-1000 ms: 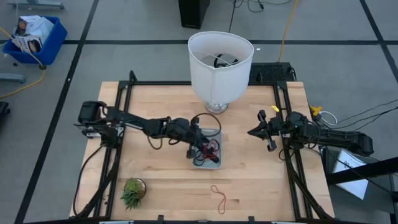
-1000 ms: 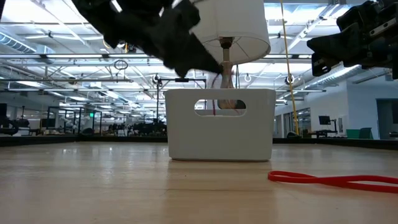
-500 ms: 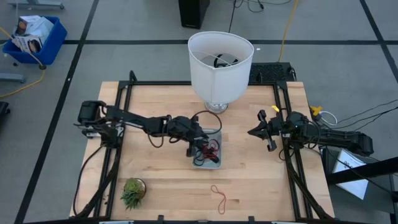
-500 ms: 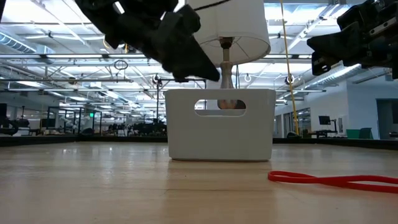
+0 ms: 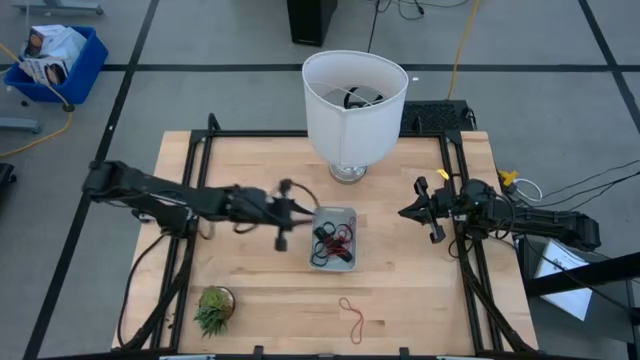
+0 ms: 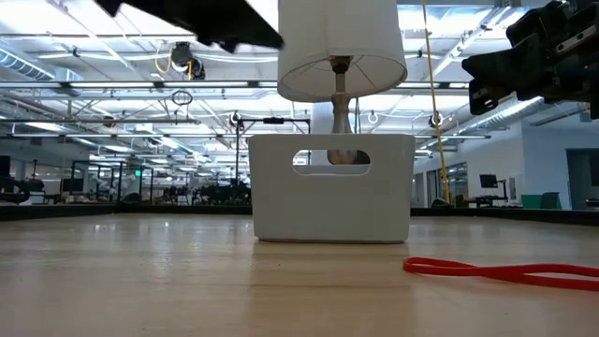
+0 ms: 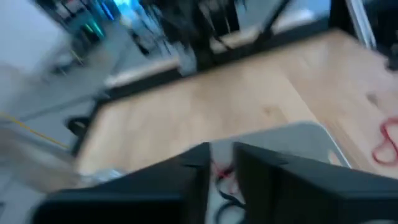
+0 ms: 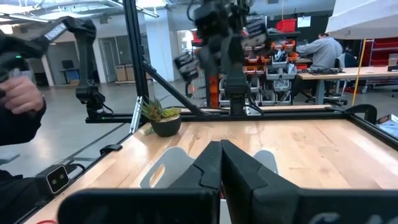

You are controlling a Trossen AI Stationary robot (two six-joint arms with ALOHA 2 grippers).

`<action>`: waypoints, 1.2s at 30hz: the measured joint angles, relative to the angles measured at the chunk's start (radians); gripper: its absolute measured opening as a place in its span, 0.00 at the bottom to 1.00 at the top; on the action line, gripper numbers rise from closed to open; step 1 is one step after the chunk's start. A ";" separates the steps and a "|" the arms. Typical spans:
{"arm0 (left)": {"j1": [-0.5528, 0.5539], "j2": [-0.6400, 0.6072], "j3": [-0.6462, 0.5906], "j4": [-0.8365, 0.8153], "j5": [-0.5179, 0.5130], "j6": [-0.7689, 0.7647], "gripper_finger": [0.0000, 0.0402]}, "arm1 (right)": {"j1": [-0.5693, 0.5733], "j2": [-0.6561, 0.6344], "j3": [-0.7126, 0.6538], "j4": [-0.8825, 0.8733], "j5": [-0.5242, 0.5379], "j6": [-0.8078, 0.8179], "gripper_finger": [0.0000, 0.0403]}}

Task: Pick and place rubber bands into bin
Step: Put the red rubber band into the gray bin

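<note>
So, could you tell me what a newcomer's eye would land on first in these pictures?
Probably the tall white lampshade standing at the table's far edge, over everything else. Next, the small bin at the table's middle, holding a tangle of red and black rubber bands, with the left gripper beside it. One red rubber band lies alone near the front edge.

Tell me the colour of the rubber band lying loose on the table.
Red-orange. The loose rubber band shows best in the low view, lying flat on the wood.

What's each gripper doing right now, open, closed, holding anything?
Left gripper: slightly open, holding nothing, beside the bin.
Right gripper: closed, empty, waiting at the table's right side.
</note>
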 joint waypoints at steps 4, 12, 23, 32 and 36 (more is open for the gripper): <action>0.063 -0.138 -0.173 0.209 0.095 -0.030 0.03 | 0.000 0.001 0.000 0.007 0.000 0.000 0.00; 0.112 -0.183 -0.455 0.521 0.100 -0.128 0.01 | 0.000 0.001 0.000 0.007 0.000 -0.003 0.00; -0.046 -0.210 -0.695 0.924 -0.048 -0.026 0.00 | 0.000 0.001 0.000 -0.003 0.001 -0.073 0.00; -0.059 -0.210 -0.726 0.937 -0.039 0.097 0.00 | 0.000 0.003 0.000 0.001 0.015 -0.117 0.00; -0.045 -0.247 -0.791 1.073 -0.004 0.149 0.00 | 0.000 0.003 0.000 0.016 0.060 -0.039 0.00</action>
